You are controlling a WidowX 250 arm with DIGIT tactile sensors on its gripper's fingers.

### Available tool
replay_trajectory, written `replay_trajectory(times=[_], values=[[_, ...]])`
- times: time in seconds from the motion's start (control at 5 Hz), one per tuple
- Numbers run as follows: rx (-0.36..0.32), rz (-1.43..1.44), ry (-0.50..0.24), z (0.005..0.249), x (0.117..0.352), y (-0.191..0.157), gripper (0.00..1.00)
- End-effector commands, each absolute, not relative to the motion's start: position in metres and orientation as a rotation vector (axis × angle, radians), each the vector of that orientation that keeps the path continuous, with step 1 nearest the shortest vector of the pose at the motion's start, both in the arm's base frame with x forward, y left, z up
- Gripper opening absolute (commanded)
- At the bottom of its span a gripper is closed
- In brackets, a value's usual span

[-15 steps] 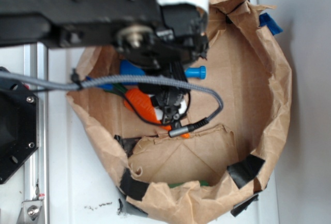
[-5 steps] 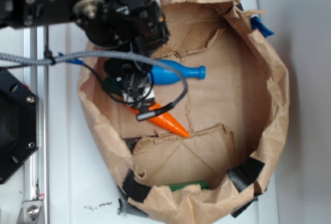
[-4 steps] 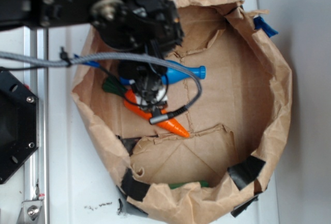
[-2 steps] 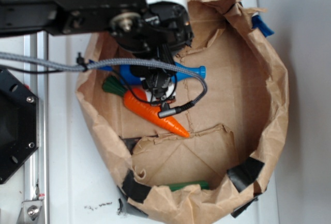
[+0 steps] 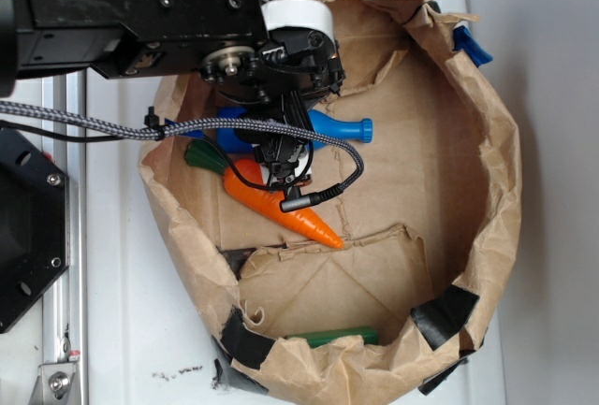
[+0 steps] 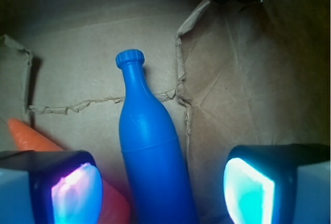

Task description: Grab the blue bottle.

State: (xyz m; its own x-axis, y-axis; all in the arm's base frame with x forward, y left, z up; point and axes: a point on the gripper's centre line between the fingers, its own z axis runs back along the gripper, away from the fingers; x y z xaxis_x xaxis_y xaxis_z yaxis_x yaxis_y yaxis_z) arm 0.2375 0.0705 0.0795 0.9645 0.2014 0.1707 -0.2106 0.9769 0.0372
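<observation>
The fingers (image 6: 160, 188) stand wide apart, one on each side of the blue bottle (image 6: 147, 151), beside the carrot (image 5: 281, 207).

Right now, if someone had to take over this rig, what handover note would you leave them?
Gripper: open, empty, low inside the brown paper enclosure, its fingers on either side of the blue bottle.
Blue bottle: lying on the paper floor, cap pointing away from the wrist camera.
Orange carrot: lying close beside the bottle, near one finger.
Done: gripper lined up over the bottle.
Left: close on the bottle only, avoiding the carrot, then lift.
</observation>
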Motion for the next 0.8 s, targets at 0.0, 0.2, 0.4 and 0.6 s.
replay_trajectory(times=[0.0, 0.2, 0.4, 0.6], values=[[0.08, 0.223, -0.207, 0.064, 0.247, 0.077, 1.0], [0.076, 0.205, -0.208, 0.06, 0.251, 0.075, 1.0], [0.092, 0.2, -0.194, 0.05, 0.251, 0.076, 1.0], [0.096, 0.182, -0.186, 0.042, 0.25, 0.073, 1.0]])
